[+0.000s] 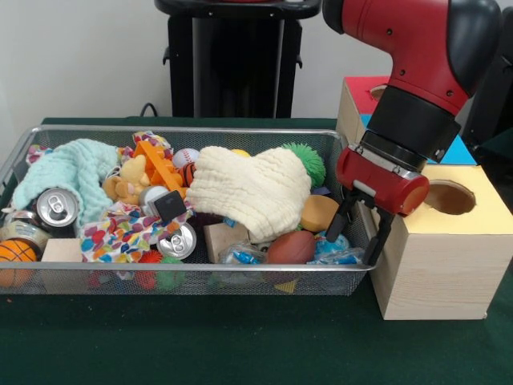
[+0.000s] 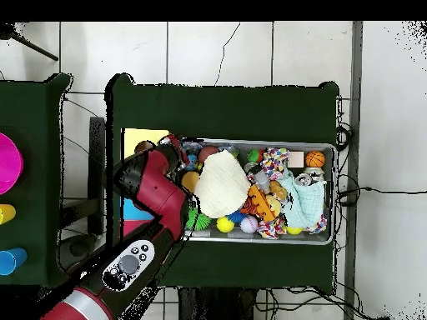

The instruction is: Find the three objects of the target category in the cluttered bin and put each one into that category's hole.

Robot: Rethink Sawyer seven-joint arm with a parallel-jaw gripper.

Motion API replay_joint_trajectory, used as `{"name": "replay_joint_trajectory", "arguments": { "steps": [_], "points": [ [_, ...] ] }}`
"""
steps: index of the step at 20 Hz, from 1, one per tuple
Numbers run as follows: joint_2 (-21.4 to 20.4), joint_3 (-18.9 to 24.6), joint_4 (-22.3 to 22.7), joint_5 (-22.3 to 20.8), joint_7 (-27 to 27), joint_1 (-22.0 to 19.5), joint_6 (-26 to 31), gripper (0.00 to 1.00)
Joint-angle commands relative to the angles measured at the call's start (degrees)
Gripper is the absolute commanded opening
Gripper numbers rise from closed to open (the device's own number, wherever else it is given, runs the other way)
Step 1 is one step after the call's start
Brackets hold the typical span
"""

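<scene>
A red and black robot arm reaches down at the end of a wide, shallow silver wire-mesh bin [image 1: 192, 277] on a dark green table [image 1: 240, 345], its black two-fingered gripper [image 1: 361, 231] hanging with its jaws spread moderately apart and nothing between them. In the front view the fingers straddle the bin's end wall at the near corner, one finger inside the mesh and one just outside, between the bin and a pale wooden box with a yellow top and a round hole [image 1: 449, 241] that stands close beside the gripper.

Just below and inside the gripper's inner finger lie two small crinkly clear plastic packets with blue and white print, one [image 1: 337, 250] almost under the fingertip, the other [image 1: 240, 257] farther along the front wall beyond a brown toy football [image 1: 290, 247]; a third packet may be buried, but the clutter hides it.

Farther from the gripper, a cream knitted cloth [image 1: 252, 188] drapes over the middle of the pile, with a green spiky ball [image 1: 309, 160] behind it. Two silver drink cans [image 1: 176, 241], a mint-green cloth [image 1: 68, 172] and a small orange basketball [image 1: 16, 253] fill the bin's far end.
</scene>
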Motion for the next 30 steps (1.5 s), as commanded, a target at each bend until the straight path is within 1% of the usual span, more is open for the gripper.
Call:
{"name": "replay_joint_trajectory", "arguments": {
  "steps": [1,7,17,22,24,27,30],
  "points": [
    [3.4,11.9,1.4,-3.2,12.8,-2.3,7.7,1.0],
    [1.6,14.5,3.6,-2.9,11.4,-2.9,5.1,1.0],
    [0.4,16.0,5.3,-3.4,10.5,-3.4,2.7,1.0],
    [-1.6,18.8,7.2,-3.9,8.8,-4.8,-0.2,1.0],
    [-1.7,18.5,7.3,-4.3,8.9,-4.7,-0.4,1.0],
    [-1.2,17.3,7.1,-4.6,9.3,-4.2,1.0,1.0],
    [-1.5,17.4,7.5,-4.8,9.1,-4.2,0.9,1.0]
  ]
}}
